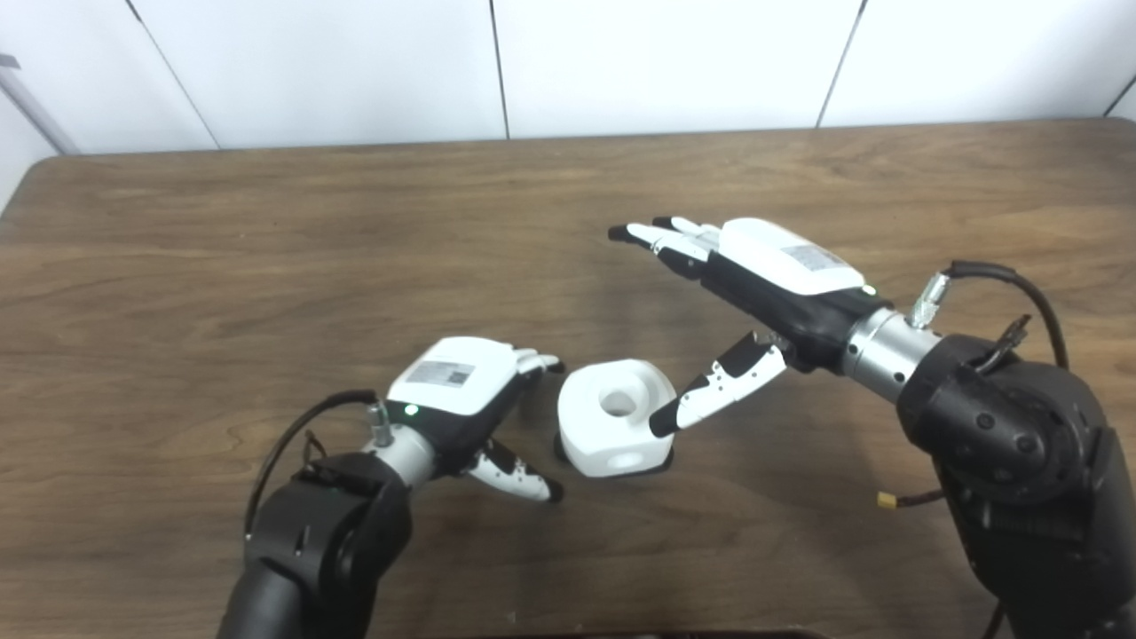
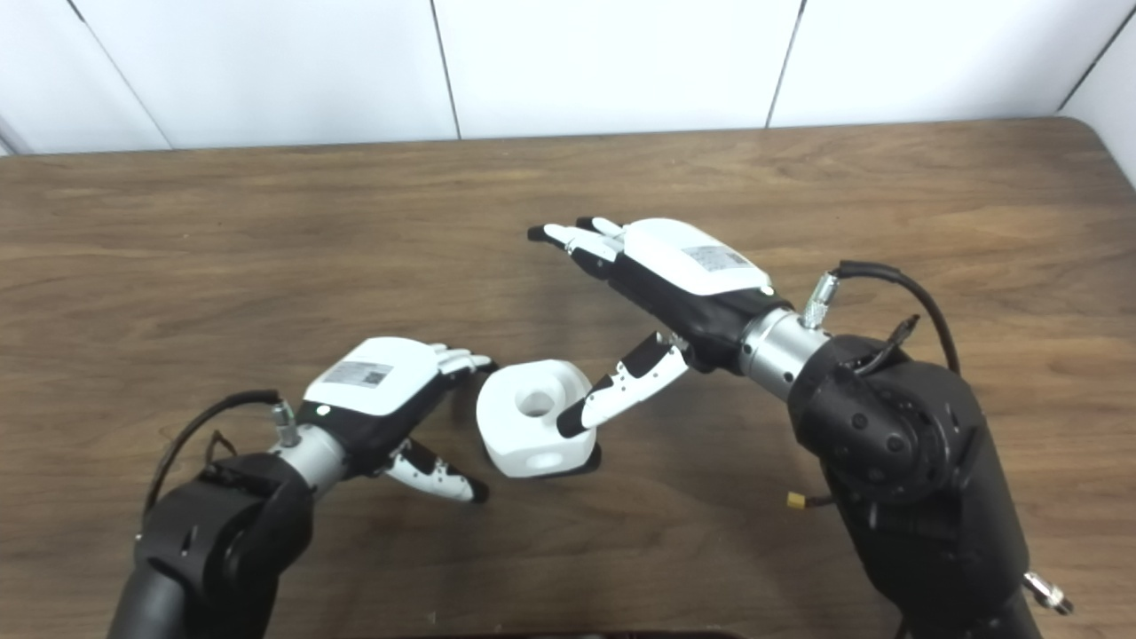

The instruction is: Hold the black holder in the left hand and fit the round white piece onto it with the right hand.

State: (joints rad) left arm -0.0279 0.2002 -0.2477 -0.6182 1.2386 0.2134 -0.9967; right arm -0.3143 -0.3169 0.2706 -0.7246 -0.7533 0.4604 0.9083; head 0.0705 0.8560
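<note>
The round white piece (image 1: 614, 415) with a hole in its top sits on the black holder (image 1: 661, 460), of which only a thin dark edge shows beneath it. My left hand (image 1: 470, 390) is just left of the piece, open, fingers and thumb apart and close to it without gripping. My right hand (image 1: 754, 284) hovers above and right of the piece, open, fingers stretched out flat; its thumb tip is at the piece's right edge. In the right eye view the piece (image 2: 532, 417) sits between the left hand (image 2: 382, 395) and the right hand (image 2: 657, 275).
The brown wooden table (image 1: 266, 248) stretches to a white panelled wall at the back. My two black forearms come in from the bottom edge, with cables at the wrists.
</note>
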